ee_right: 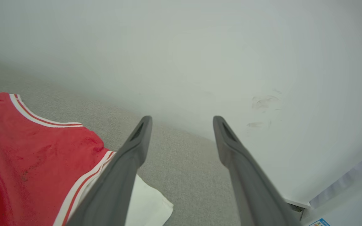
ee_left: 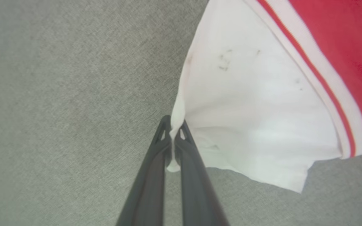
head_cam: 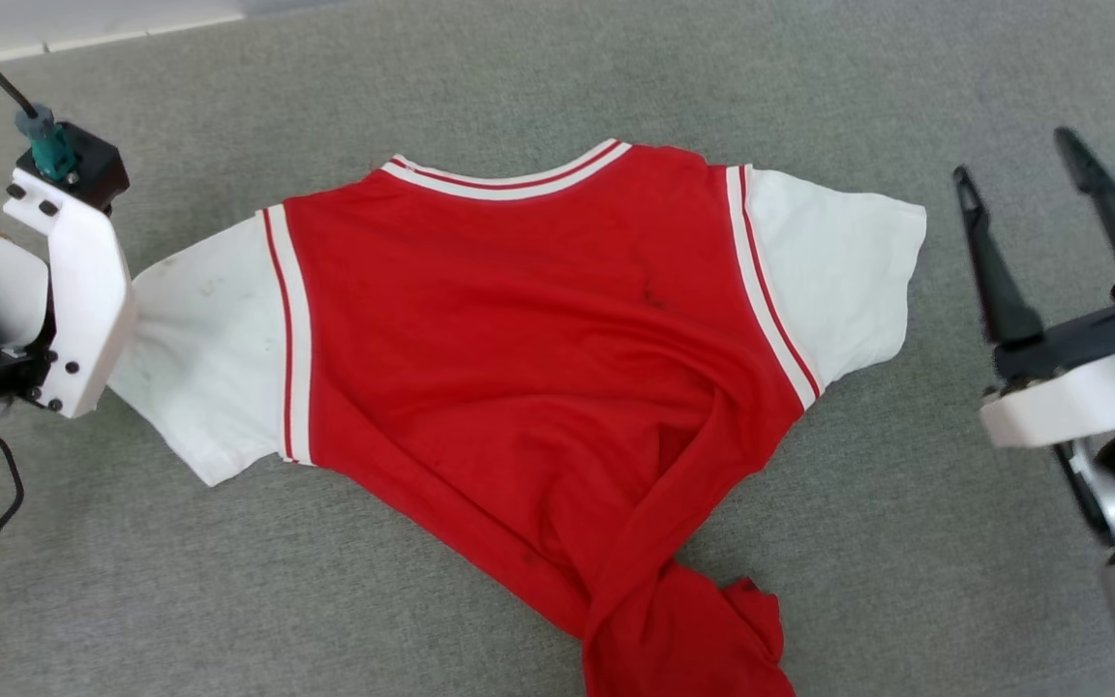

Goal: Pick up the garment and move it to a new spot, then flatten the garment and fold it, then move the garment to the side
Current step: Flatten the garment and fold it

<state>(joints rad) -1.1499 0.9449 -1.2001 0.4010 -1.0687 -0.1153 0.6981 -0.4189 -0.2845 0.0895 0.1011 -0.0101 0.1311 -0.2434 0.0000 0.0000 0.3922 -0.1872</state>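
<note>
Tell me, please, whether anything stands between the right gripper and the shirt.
Nothing visible does. The right gripper, open, is apart from the shirt, beside its white sleeve, with bare grey surface between them. The left gripper is shut on the other sleeve's edge.

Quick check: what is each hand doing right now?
Left hand: closed, pinching the garment at its white sleeve's edge.
Right hand: open, holding nothing.

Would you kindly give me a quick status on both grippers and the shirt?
Left gripper shut on shirt sleeve edge. Right gripper open, off the cloth. Hem twisted and bunched. Nothing in the way.
</note>
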